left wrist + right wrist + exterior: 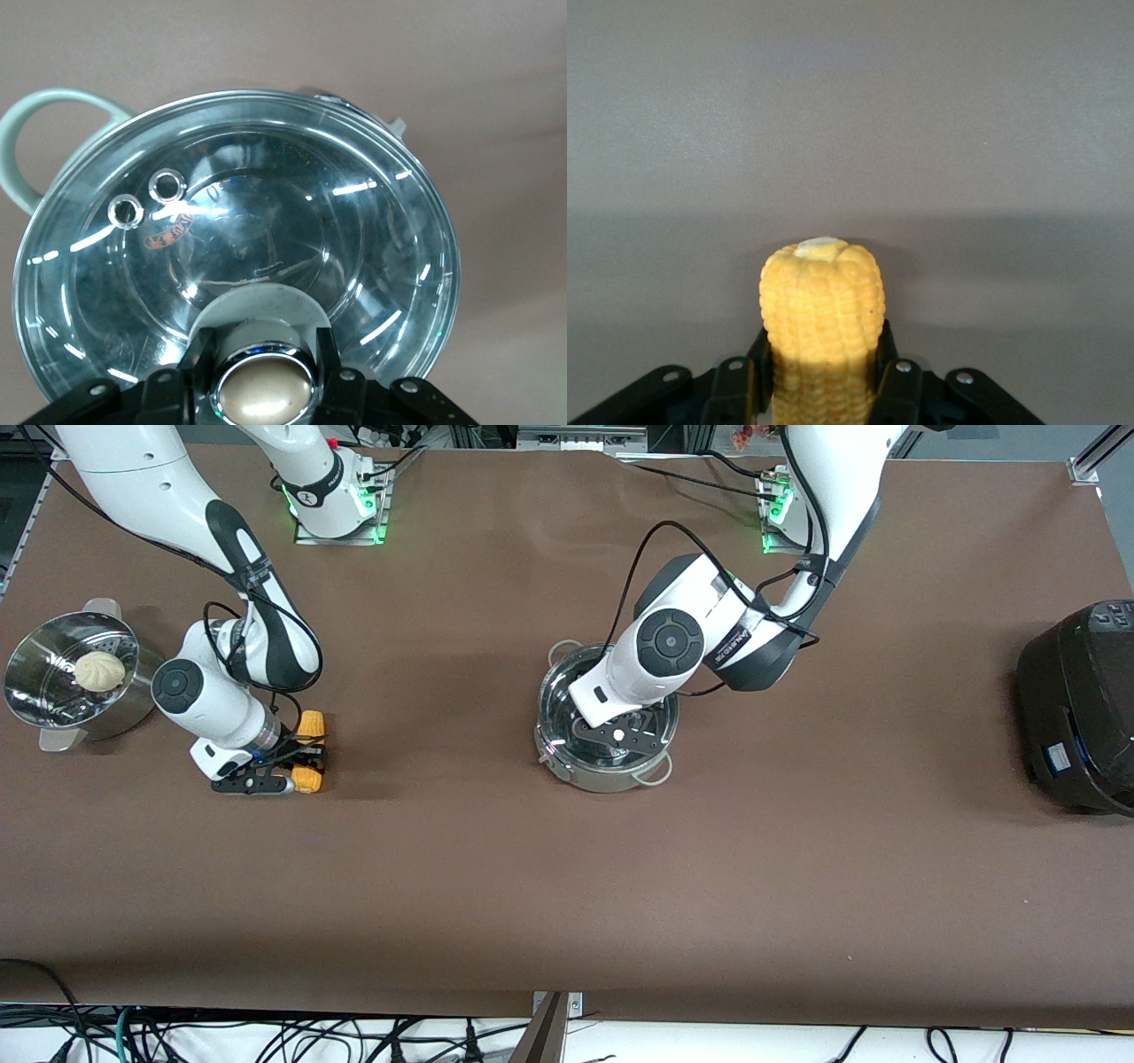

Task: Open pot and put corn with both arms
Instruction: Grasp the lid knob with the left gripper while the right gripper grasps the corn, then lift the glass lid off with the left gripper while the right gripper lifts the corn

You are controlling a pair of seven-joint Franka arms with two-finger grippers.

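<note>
Yellow corn (822, 328) lies on the table toward the right arm's end, well apart from the pot (608, 726), its long axis running out between the right gripper (297, 766) jaws, which are closing on its flanks. Over the pot, the left gripper (266, 376) jaws clamp the lid (239, 239) knob (266, 390).
</note>
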